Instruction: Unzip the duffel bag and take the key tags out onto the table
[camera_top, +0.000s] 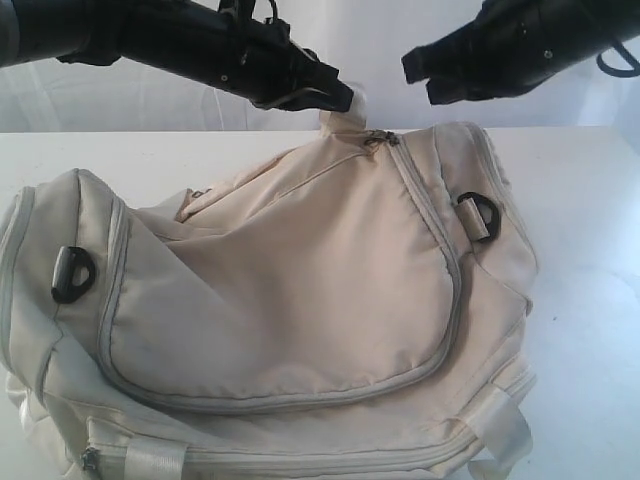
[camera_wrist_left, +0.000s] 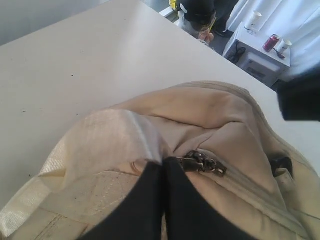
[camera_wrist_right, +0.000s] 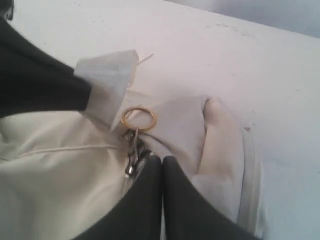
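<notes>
The cream-white duffel bag lies zipped shut on the white table. My left gripper is shut on the bag's pale fabric tab at the far end of the zipper and holds it up. The tab shows pinched in the right wrist view. The grey zipper pull sits just beside it, with a gold ring on it. My right gripper hovers above the bag's far right, fingers together and holding nothing. Its tips appear close to the pull. The key tags are hidden.
Black D-rings sit on the bag's left end and right side. A webbing strap hangs at the near right corner. Beyond the table edge stands a white cabinet with cups and a can.
</notes>
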